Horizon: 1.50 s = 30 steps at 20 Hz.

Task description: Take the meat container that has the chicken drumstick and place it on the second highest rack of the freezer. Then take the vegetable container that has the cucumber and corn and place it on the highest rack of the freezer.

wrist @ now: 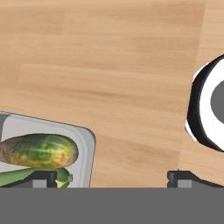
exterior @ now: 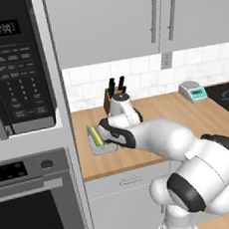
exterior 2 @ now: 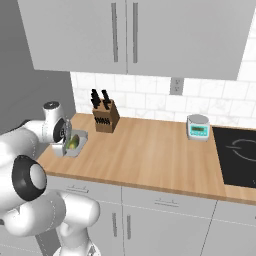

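Wooden table under grey wall cabinets. Arm bent low over the table's left end, hand pointing down, fingers spread wide, holding nothing. Grey vegetable container lies at the one fingertip; bare wood between and beyond the fingers. Cucumber mottled green-brown, corn just below it, mostly hidden.
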Tool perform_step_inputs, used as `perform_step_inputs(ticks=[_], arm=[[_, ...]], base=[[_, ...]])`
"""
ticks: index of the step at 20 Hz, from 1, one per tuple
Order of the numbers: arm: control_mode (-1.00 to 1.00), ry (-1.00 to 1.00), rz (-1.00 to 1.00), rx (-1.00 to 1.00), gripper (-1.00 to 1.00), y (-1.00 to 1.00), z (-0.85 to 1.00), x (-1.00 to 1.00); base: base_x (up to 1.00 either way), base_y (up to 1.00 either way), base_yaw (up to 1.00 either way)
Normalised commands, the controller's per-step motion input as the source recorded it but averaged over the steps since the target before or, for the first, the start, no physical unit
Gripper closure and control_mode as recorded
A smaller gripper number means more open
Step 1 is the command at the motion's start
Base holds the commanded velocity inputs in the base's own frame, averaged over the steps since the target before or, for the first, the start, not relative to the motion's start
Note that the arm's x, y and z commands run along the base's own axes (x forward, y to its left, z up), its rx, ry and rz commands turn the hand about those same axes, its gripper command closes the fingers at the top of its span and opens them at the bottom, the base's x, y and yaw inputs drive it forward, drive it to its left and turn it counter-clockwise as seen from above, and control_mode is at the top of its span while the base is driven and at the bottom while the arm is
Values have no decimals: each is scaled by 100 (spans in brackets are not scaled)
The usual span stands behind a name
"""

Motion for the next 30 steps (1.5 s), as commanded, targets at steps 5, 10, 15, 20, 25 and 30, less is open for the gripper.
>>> perform_step_inputs(ticks=[5,10,15,20,25,30], arm=[[-100,0,0,0,-100,15,-23,25],[-100,0,0,0,-100,5,-34,15],[-100,0,0,0,-100,7,-28,15],[-100,0,0,0,-100,6,-20,20],[-100,0,0,0,-100,0,-16,3],[-100,0,0,0,-100,-4,-12,0]], base=[[0,0,0],[0,0,0],[0,0,0],[0,0,0],[0,0,0],[0,0,0]])
